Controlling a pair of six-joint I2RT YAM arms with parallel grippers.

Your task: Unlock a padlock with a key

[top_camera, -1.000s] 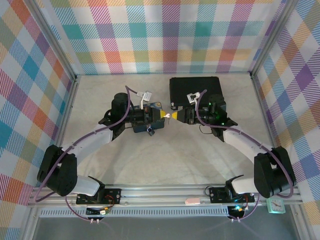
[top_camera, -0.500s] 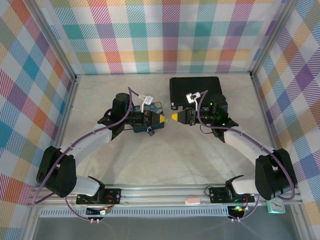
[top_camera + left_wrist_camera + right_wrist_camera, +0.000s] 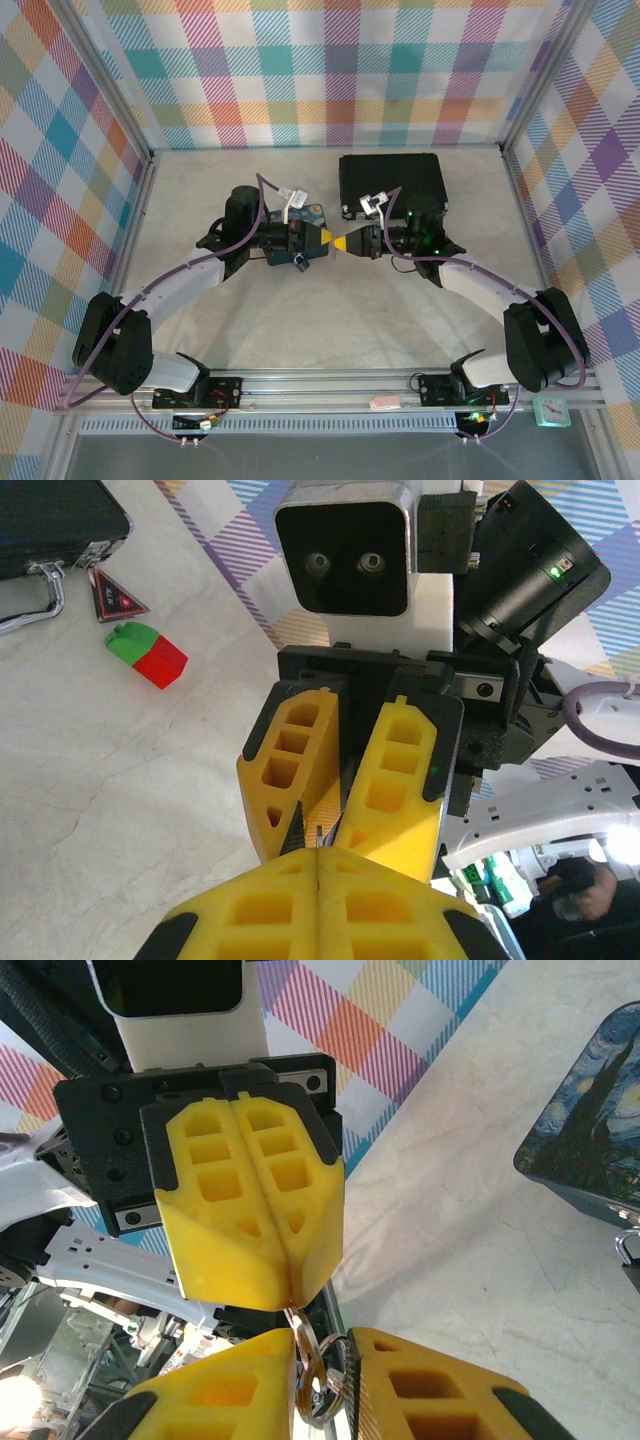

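My left gripper (image 3: 326, 239) is shut on the thin silvery key (image 3: 297, 1318), which sticks out of its tips; in the right wrist view this gripper (image 3: 292, 1303) hangs just above. The key's ring (image 3: 322, 1385) hangs down between the fingers of my right gripper (image 3: 325, 1345), which stand a little apart around it. Tip to tip, the two grippers meet over the table (image 3: 337, 241). In the left wrist view my left gripper (image 3: 320, 852) faces the right gripper (image 3: 320, 825). The tiny black padlock (image 3: 300, 263) lies beside the blue tin, its shackle (image 3: 630, 1248) at the frame's edge.
The blue painted tin (image 3: 590, 1130) sits under the left arm (image 3: 285, 255). A large black case (image 3: 390, 178) lies at the back right, its handle (image 3: 30, 600) towards the arms. A red and green block (image 3: 148, 655) and a red triangular tag (image 3: 115, 598) lie near it.
My right gripper has moved left towards the left gripper, and their tips now meet. The left gripper has barely moved.
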